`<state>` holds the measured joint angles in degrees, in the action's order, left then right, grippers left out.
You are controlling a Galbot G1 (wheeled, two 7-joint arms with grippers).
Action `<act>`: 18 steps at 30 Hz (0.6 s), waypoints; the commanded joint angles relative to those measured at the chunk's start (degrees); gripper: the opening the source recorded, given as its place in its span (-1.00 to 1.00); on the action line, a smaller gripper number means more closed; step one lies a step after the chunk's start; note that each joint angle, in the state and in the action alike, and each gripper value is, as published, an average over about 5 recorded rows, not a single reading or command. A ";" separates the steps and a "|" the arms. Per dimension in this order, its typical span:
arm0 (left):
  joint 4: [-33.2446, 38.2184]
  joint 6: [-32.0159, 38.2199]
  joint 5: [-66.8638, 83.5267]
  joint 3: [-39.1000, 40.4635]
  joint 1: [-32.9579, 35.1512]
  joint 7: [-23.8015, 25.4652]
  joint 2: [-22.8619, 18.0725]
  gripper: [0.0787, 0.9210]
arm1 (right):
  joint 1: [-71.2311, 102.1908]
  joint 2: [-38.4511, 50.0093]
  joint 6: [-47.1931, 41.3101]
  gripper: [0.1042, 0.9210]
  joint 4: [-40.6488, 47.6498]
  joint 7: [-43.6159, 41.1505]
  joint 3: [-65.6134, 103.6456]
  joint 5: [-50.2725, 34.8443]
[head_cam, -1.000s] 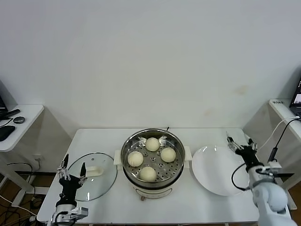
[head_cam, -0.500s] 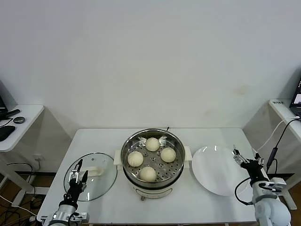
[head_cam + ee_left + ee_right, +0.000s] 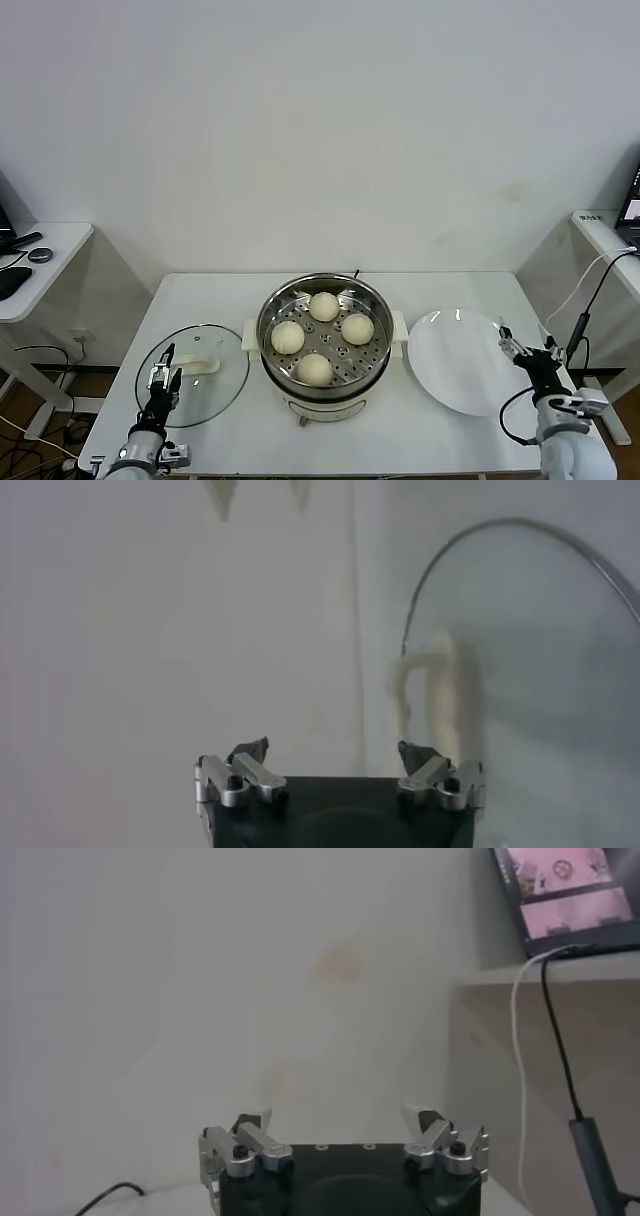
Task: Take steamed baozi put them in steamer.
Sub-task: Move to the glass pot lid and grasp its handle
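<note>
1. Plain off-white painted wall [image 3: 320, 130] fills the back, with a faint brownish stain [image 3: 515, 190] toward the right.
2. White rectangular table [image 3: 440, 290] stands against it.
3. White side desk [image 3: 45, 262] at left carries dark items.
4. White shelf [image 3: 600, 228] at right, with a lit monitor [image 3: 565, 893] on it.
5. Lighting is even.

In the head view both arms are cut off by the bottom edge. In the left wrist view the glass lid [image 3: 520, 670] is cut off at the picture's edge and looks blurred. The steamer [image 3: 323, 345] hides its own base mostly.
</note>
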<state>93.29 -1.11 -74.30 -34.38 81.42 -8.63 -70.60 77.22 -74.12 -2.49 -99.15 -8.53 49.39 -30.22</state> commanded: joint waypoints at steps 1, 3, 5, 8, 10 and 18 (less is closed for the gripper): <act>-5.86 -1.14 -1.33 0.75 -6.03 0.30 -0.64 0.77 | -0.04 -0.59 0.20 0.76 0.48 0.30 0.22 0.35; -6.65 -1.20 -1.16 0.95 -7.37 0.38 -0.62 0.77 | -0.16 -0.75 0.16 0.76 0.42 0.36 0.26 0.39; -7.41 -1.75 -0.70 1.06 -8.83 0.44 -0.65 0.77 | -0.16 -0.94 0.12 0.76 0.27 0.40 0.36 0.44; -8.89 -2.52 -0.15 1.17 -11.01 0.54 -0.61 0.77 | 0.09 -1.10 0.13 0.76 0.05 0.43 0.55 0.58; -10.21 -2.55 0.03 1.36 -12.26 0.37 -0.43 0.77 | 0.40 -1.08 0.20 0.76 -0.06 0.43 0.66 0.67; -14.76 -2.55 1.24 2.37 -14.97 -1.60 -0.85 0.77 | 1.12 -1.37 0.39 0.76 -0.44 0.43 1.18 0.66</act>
<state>84.28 -3.00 -73.95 -32.68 71.22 -8.87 -71.32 77.99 -75.28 -2.24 -99.47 -8.12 50.46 -29.61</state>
